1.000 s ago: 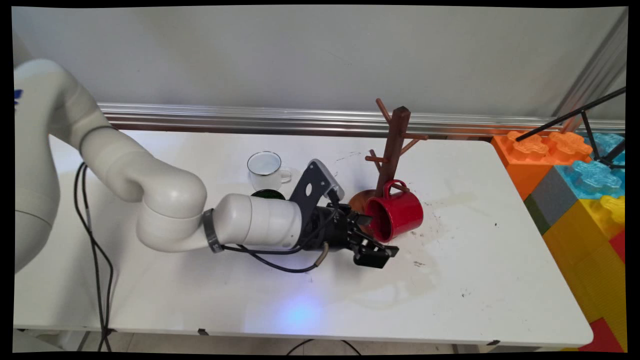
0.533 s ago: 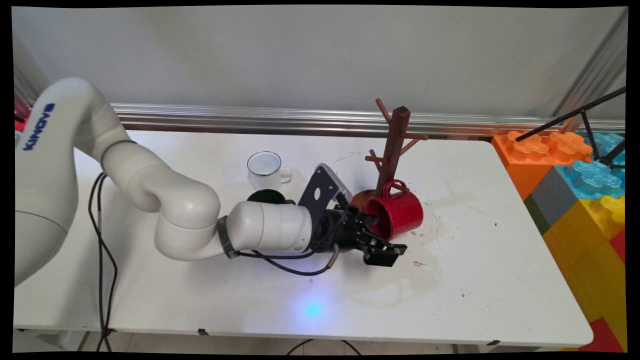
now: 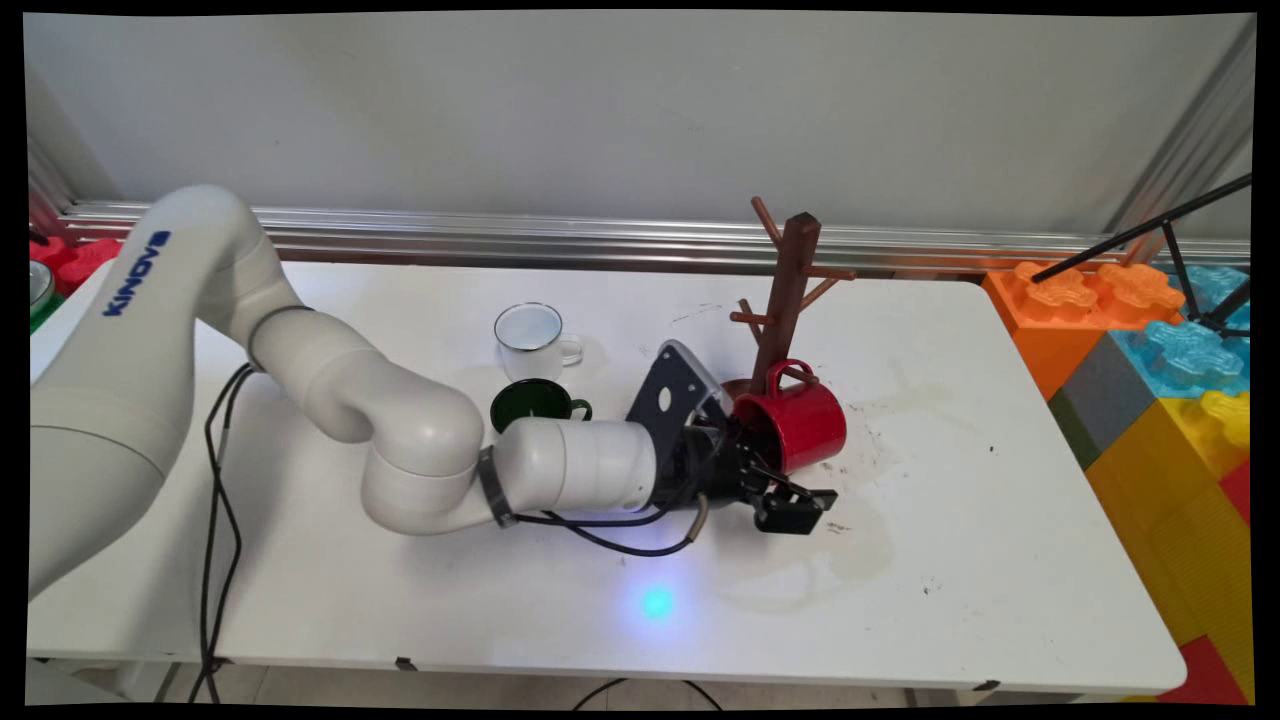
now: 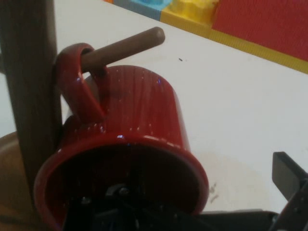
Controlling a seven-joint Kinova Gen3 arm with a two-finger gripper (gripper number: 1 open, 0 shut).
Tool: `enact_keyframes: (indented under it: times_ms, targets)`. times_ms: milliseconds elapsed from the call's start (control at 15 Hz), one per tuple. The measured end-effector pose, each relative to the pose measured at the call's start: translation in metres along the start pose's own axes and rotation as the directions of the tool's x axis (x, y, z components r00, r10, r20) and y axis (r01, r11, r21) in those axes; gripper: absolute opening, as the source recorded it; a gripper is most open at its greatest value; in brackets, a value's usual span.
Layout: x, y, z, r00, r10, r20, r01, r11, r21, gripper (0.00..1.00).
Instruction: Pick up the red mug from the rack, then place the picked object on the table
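White table (image 3: 950,560) is carrying everything, with big toy blocks (image 3: 1150,370) standing past its right end. Next in size, the mug tree (image 3: 790,290) is standing at the back. The red mug (image 3: 805,425) is hanging tilted by its handle on a low peg (image 4: 122,48), mouth facing the hand. The gripper (image 3: 775,480) is straddling the rim unclenched, 1 finger inside and 1 finger (image 4: 288,175) outside. Judging by the hooked handle, the mug can only slide free along that peg. 2 smaller mugs, green (image 3: 535,402) and white (image 3: 530,335), are sitting apart.

White mug (image 3: 531,338), green mug (image 3: 535,404), toy blocks (image 3: 1150,350)
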Motion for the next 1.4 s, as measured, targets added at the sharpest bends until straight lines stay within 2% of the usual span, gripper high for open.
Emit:
enact_keyframes:
  times_ms: [667, 733, 1400]
  targets:
    - [-0.003, 0.001, 0.028, 1.0, 0.01, -0.016, -0.01, 1.0, 0.002, 1.0]
    - [-0.004, 0.001, 0.03, 1.0, 0.011, -0.016, -0.011, 1.0, 0.002, 0.0]
    - [0.004, 0.001, 0.035, 0.998, 0.045, -0.034, -0.044, 0.999, 0.01, 0.0]
